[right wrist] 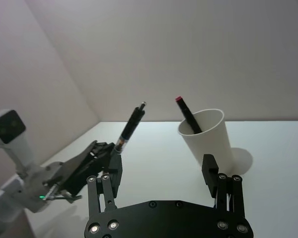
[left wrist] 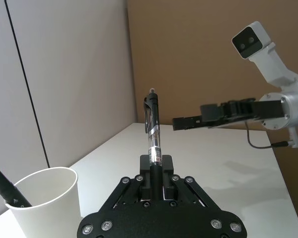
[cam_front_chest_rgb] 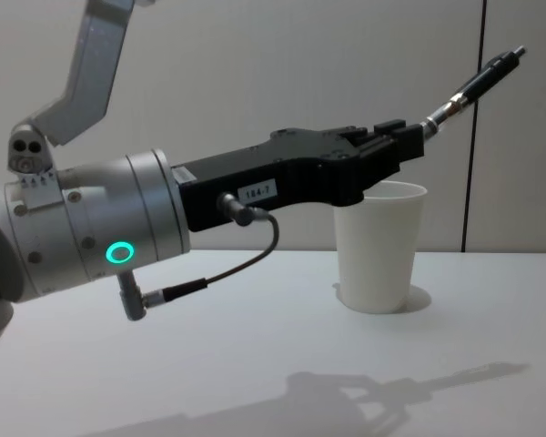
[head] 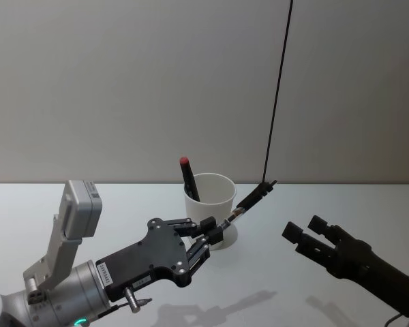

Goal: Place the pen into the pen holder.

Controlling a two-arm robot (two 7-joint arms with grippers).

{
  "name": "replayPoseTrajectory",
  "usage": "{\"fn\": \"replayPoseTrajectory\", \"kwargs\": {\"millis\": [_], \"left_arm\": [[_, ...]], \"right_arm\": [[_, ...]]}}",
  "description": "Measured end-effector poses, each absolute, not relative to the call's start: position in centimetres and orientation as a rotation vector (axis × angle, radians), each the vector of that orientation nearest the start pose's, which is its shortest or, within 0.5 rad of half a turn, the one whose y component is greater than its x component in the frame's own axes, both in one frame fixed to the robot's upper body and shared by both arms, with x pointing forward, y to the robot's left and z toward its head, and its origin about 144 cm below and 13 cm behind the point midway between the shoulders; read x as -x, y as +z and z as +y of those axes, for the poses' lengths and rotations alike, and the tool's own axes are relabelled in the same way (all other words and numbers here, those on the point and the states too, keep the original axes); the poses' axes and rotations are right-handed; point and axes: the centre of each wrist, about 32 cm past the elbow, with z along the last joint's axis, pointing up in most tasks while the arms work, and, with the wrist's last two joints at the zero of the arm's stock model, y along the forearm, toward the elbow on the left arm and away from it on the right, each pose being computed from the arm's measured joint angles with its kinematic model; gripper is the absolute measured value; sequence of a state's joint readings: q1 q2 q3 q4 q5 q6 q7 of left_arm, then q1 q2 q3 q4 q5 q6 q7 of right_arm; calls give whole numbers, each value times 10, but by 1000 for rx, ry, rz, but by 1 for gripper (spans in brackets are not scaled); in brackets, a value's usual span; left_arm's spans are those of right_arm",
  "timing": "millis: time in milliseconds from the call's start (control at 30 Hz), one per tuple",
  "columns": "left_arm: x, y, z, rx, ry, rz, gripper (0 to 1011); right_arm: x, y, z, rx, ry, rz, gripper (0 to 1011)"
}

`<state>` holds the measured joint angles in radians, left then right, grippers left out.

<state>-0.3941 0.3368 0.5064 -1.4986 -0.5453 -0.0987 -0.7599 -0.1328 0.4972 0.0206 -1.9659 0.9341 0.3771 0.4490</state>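
Note:
A black and clear pen (head: 249,202) is clamped at its lower end in my left gripper (head: 215,235), which is shut on it. The pen tilts up and to the right, raised off the table just right of the pen holder (head: 210,199), a white paper cup. In the chest view the pen (cam_front_chest_rgb: 469,91) rises above the cup's rim (cam_front_chest_rgb: 382,189), and the left wrist view has the pen (left wrist: 153,129) standing up from the fingers. My right gripper (head: 305,228) hovers open to the right of the cup, holding nothing.
A black marker with a red cap (head: 188,178) leans inside the cup. The white table (head: 273,286) runs to a grey wall behind. A thin black line (head: 276,88) runs down the wall behind the cup.

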Motion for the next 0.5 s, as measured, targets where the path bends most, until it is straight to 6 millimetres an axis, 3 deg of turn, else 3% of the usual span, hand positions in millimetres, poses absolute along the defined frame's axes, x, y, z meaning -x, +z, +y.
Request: {"fn": "replayPoseTrajectory", "kwargs": {"millis": [500], "left_arm": [[-532, 1223, 184, 189, 355, -139, 141]], "right_arm": [[-407, 1257, -309, -282, -758, 485, 1001]]}}
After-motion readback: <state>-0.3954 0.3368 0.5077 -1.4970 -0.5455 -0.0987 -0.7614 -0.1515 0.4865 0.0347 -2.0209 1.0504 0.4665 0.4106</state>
